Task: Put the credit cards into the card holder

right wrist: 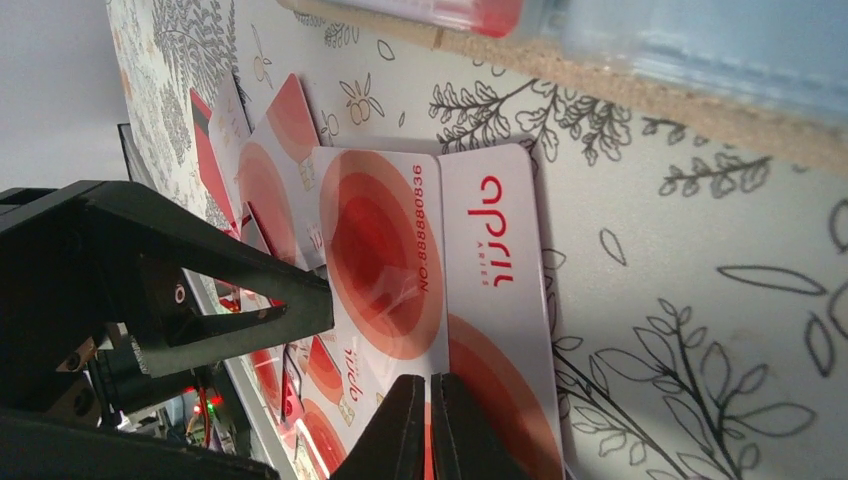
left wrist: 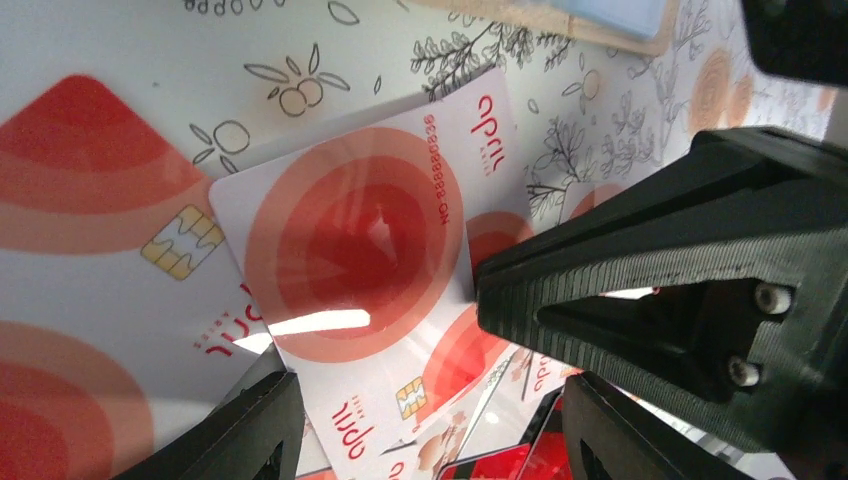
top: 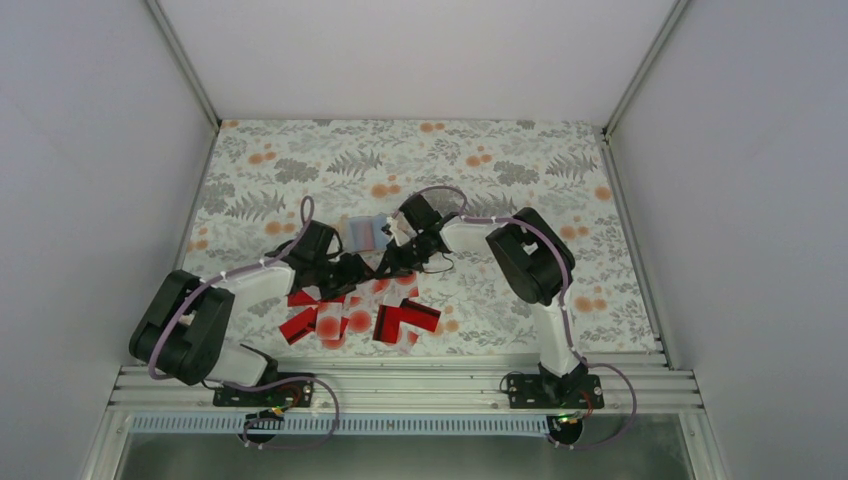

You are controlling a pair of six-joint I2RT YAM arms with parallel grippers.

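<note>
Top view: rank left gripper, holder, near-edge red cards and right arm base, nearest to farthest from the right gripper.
From the right gripper:
1. left gripper, just to its left.
2. holder, just beyond it.
3. red cards, toward the near edge.
4. right arm base, far right at the rail.

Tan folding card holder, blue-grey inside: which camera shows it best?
Top external: the tan folding card holder sits mid-frame, blue-grey face up, nearly whole though small. Left wrist catches only a corner at the top edge. Right wrist shows only a blurred close strip of tan rim and blue-grey face.
</note>
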